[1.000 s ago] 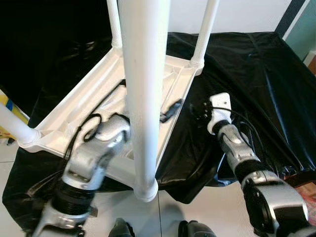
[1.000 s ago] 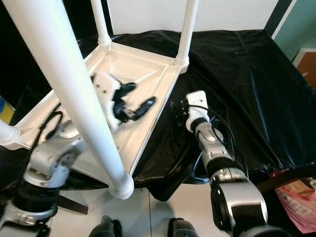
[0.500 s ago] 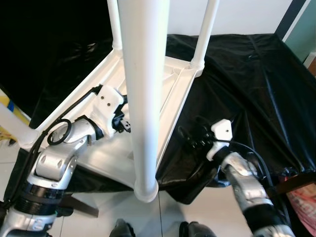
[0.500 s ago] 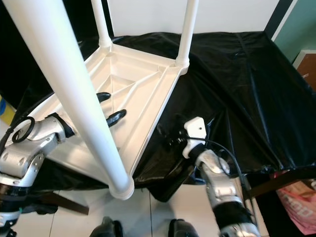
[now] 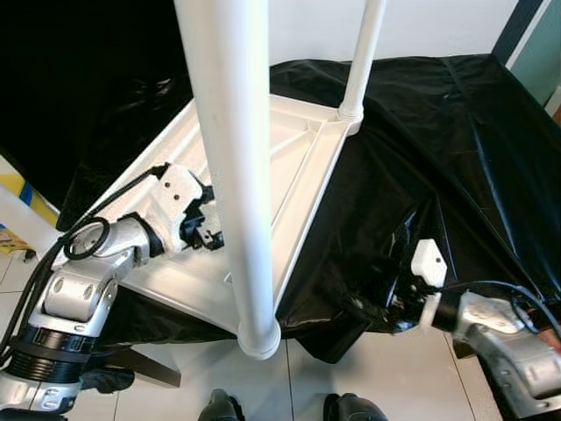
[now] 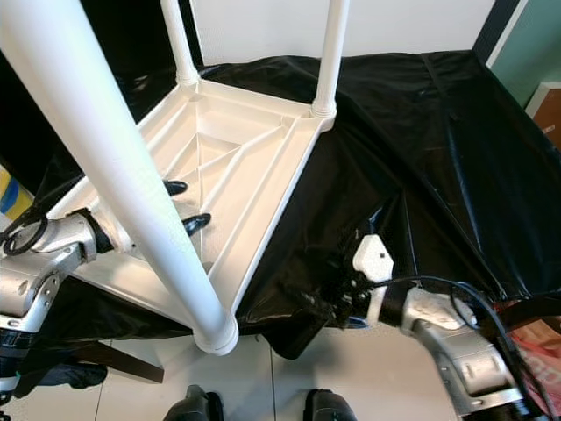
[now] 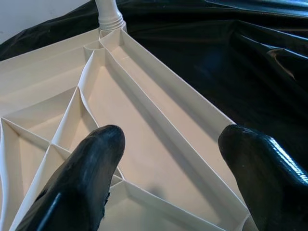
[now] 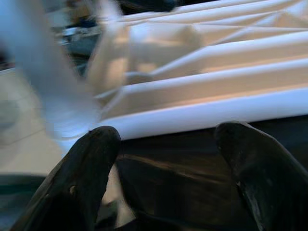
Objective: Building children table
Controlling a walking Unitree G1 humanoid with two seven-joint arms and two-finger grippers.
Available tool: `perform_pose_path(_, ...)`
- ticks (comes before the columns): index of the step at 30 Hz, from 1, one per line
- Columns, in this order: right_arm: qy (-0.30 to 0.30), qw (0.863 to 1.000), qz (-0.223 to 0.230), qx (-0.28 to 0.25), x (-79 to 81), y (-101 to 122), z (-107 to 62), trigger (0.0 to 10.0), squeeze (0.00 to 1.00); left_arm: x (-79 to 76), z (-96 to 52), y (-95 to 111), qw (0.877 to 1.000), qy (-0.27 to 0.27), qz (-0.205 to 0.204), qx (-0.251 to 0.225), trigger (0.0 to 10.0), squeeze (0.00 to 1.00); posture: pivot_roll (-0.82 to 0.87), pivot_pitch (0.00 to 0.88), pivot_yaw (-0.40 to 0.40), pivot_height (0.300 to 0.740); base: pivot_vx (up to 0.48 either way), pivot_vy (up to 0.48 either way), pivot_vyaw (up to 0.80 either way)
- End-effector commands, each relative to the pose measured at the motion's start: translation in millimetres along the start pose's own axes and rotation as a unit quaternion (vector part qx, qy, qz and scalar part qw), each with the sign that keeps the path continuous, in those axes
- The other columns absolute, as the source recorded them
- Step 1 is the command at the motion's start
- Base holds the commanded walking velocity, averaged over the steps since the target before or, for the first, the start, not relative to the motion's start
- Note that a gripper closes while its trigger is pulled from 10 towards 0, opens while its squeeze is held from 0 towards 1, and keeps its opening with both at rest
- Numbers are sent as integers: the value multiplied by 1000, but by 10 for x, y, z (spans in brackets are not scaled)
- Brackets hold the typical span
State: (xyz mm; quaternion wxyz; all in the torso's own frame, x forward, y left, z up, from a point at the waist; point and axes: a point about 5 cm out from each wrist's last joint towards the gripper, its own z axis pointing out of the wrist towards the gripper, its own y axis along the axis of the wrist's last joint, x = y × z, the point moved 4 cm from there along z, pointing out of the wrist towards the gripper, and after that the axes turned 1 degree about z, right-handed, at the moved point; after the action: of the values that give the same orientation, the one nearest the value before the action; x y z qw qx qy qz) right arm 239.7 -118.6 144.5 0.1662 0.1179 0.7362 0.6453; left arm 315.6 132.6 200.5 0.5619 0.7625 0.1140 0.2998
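The white plastic children's table lies upside down on a black plastic sheet, ribbed underside up, legs fitted and pointing up. The nearest leg runs diag. across our head views w/ its socket at the table's near corner; two more legs stand at the far corners, and one far leg is well lit.

Our left gripper sits over the ribbed underside, near the closest leg. Its jaws are apart, nothing between them; the left wrist view shows both black fingers spread above the ribs.

Our right gripper is low at the sheet's near edge, just beside the table's rim, pointing toward it. Jaws apart, empty. The right wrist view shows the white rim ahead, blurred.

White tiled floor below the sheet.
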Motion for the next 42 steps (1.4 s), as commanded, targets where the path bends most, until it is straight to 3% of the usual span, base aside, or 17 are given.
perform_pose_path(1,62,998,10,11,155,-12,24,10000,0,44,-40,-9,1000,-6,4,5,10000,0,-54,111,45,740,0,0,0)
perform_pose_path(2,62,998,10,11,155,-12,24,10000,0,44,-40,-9,1000,-6,4,5,10000,0,-54,111,45,740,0,0,0)
perform_pose_path(5,155,987,9,29,349,-33,118,10000,0,146,-59,-6,1000,5,12,10,10000,0,-40,101,46,740,0,0,0)
perform_pose_path(8,172,984,10,35,388,-41,136,10000,0,163,-61,-1,1000,7,13,10,10000,0,-37,101,44,740,0,0,0)
perform_pose_path(13,222,974,2,37,439,-65,365,10000,0,223,-94,31,1000,12,22,8,10000,0,-10,97,32,740,0,0,0)
perform_pose_path(22,176,984,-6,3,384,-63,774,10000,0,255,-147,41,999,22,24,8,10000,0,14,103,22,740,0,0,0)
perform_pose_path(26,171,985,-1,-3,382,-57,825,10000,0,260,-152,33,999,24,25,9,10000,0,14,103,22,740,0,0,0)
perform_pose_path(29,156,987,10,-32,390,14,987,10000,0,262,-163,27,999,26,23,9,10000,0,17,112,24,740,0,0,0)
perform_pose_path(37,121,990,18,-67,368,85,1155,10000,0,269,-144,28,999,25,22,8,10000,0,10,116,29,740,0,0,0)
perform_pose_path(42,92,991,47,-84,371,59,1267,10000,0,288,-111,29,999,24,23,5,10000,0,-9,116,41,740,0,0,0)
